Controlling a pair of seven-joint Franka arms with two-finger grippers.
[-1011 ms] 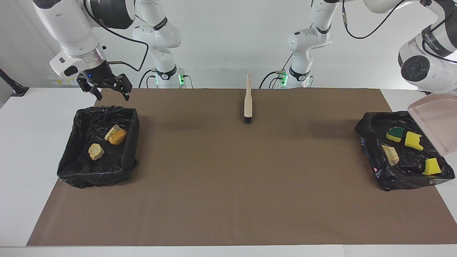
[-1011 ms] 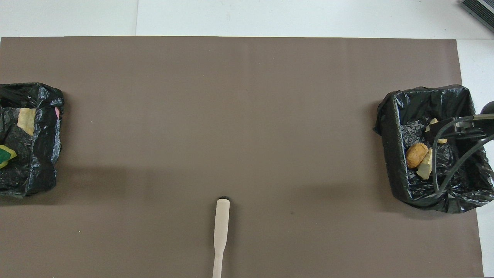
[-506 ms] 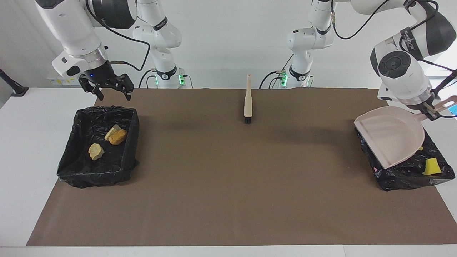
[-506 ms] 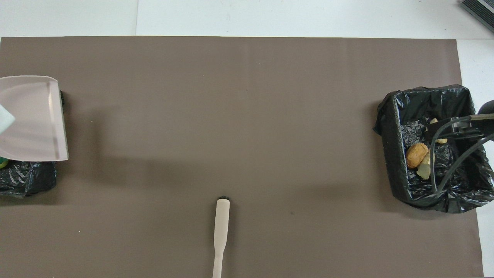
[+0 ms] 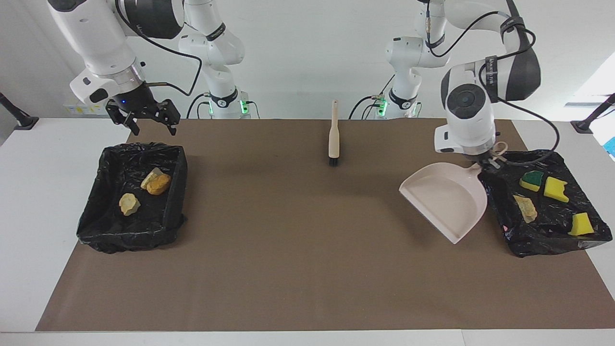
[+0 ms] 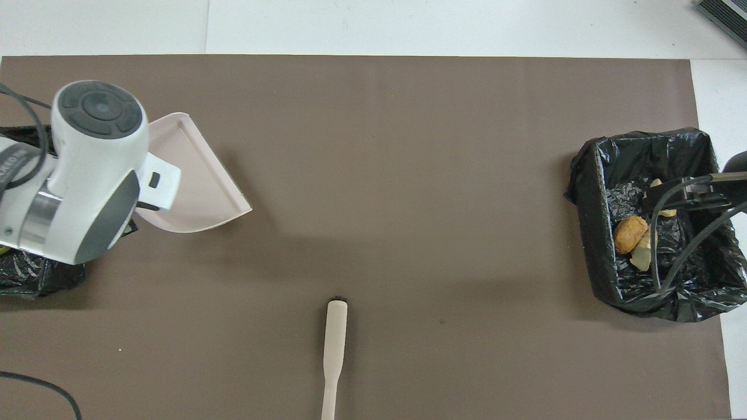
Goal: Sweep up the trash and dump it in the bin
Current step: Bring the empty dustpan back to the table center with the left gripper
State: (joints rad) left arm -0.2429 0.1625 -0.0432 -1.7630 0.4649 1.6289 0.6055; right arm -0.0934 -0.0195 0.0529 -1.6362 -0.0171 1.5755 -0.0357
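Observation:
My left gripper (image 5: 483, 162) is shut on the handle of the beige dustpan (image 5: 444, 199), which it holds empty and low over the mat beside the bin (image 5: 543, 242) at the left arm's end. That bin holds three yellow-and-green sponge bits (image 5: 556, 189) and a beige lump (image 5: 526, 208). In the overhead view my left wrist hides the gripper, and the dustpan (image 6: 192, 175) shows beside it. My right gripper (image 5: 141, 120) is open and empty over the other bin (image 5: 110, 230). This bin holds two beige lumps (image 5: 129, 203) and an orange-brown lump (image 5: 159, 184).
The beige hand brush (image 5: 333, 137) lies on the brown mat (image 5: 307, 264) midway between the bins, near the robots, its handle toward them. It also shows in the overhead view (image 6: 335, 344). The bin at the right arm's end (image 6: 589, 233) lies partly under cables.
My left arm has swung the dustpan from over its bin toward the table's middle, so the bin's contents show again. My right gripper has barely moved.

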